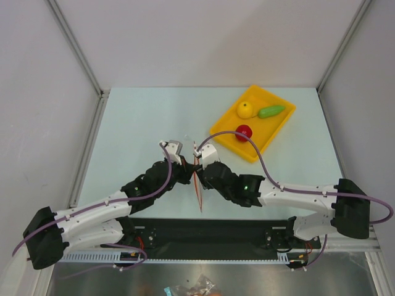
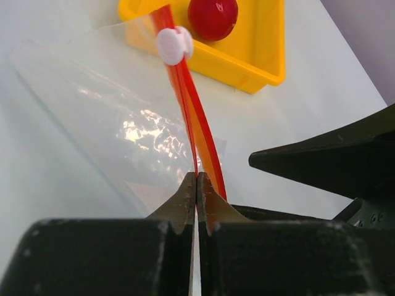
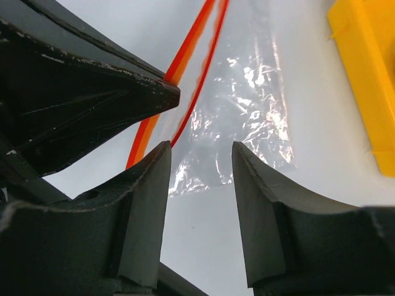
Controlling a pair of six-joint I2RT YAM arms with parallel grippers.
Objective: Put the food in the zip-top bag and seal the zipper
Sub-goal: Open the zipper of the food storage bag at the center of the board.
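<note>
The clear zip-top bag hangs over the table between my two grippers. Its red-orange zipper carries a white slider and shows as a thin red line in the top view. My left gripper is shut on the zipper strip. My right gripper is open and empty, just beside the strip, with the bag's clear film beyond its jaws. The yellow lemon, green vegetable and red fruit lie in the tray.
The yellow tray stands at the back right, close to the bag; its corner shows in the left wrist view. Both grippers nearly touch at the table's middle. Metal frame posts stand at the back corners.
</note>
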